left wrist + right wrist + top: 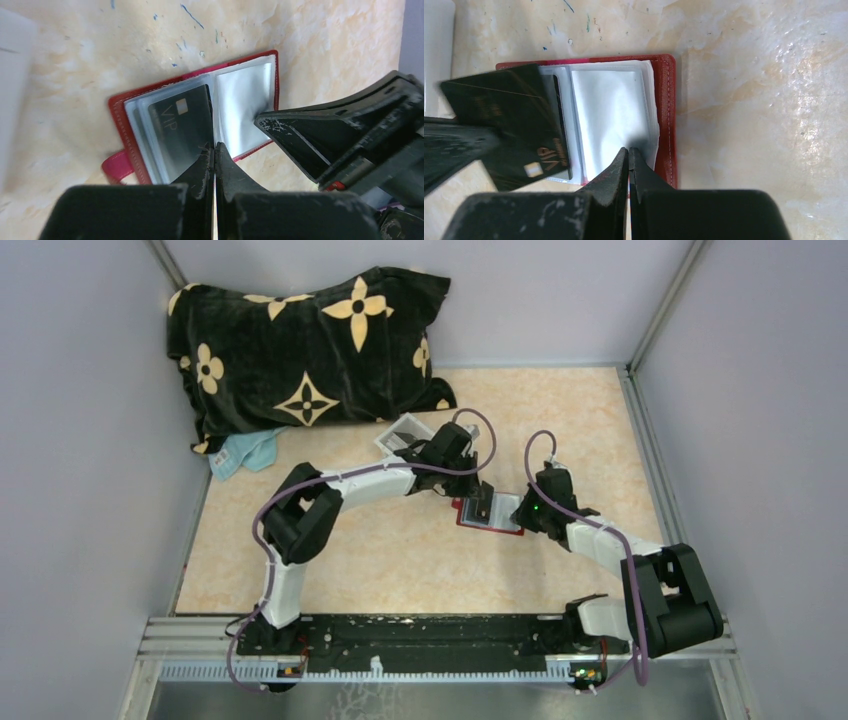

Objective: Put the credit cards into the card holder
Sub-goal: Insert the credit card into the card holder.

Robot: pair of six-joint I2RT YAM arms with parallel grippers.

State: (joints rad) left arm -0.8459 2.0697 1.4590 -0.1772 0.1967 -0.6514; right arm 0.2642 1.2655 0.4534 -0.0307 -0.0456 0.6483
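Note:
The red-edged card holder (507, 527) lies open on the table, with clear plastic sleeves inside (117, 107) (667, 100). A dark credit card (180, 130) marked VIP with a gold chip lies on its left page (539, 145). My left gripper (215, 146) is shut, its tips holding another black VIP card above the holder. My right gripper (629, 149) is shut too, its tips pressing on the empty clear sleeve of the right page (522, 510).
A small white tray (405, 435) stands just behind the left arm. A black pillow with cream flowers (310, 350) fills the back left, with a blue cloth (245, 452) under its corner. Grey walls close in the table.

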